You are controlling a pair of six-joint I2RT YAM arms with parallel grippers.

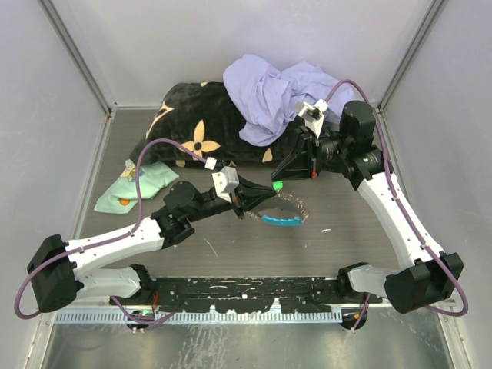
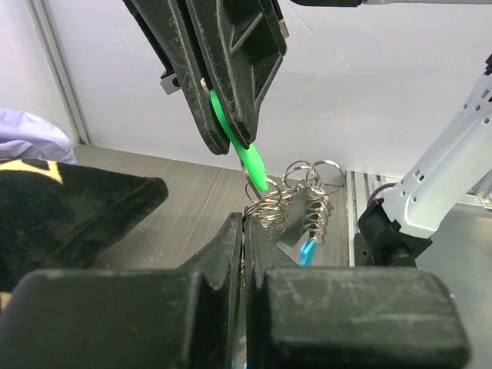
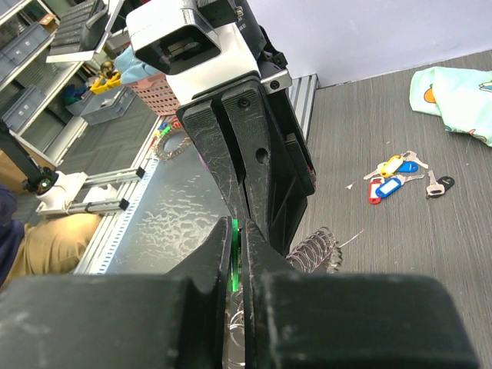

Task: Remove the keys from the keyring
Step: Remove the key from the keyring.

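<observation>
Lying loose, keys [image 3: 388, 187] show in right wrist view alone.

Green tag [image 2: 252, 161] top hidden inside right end effector [image 2: 234, 143], keyring [image 2: 296, 204] half-occluded

Robotics lab test cell. White panel walls [image 1: 46, 92] on metal posts enclose a grey wood-grain worktop [image 1: 231, 254] carrying a left arm [image 1: 115, 244] and right arm [image 1: 400, 219]. Outside the cell stand shelves of grey storage bins [image 3: 31, 50] and a pink basket [image 3: 150, 96].
</observation>
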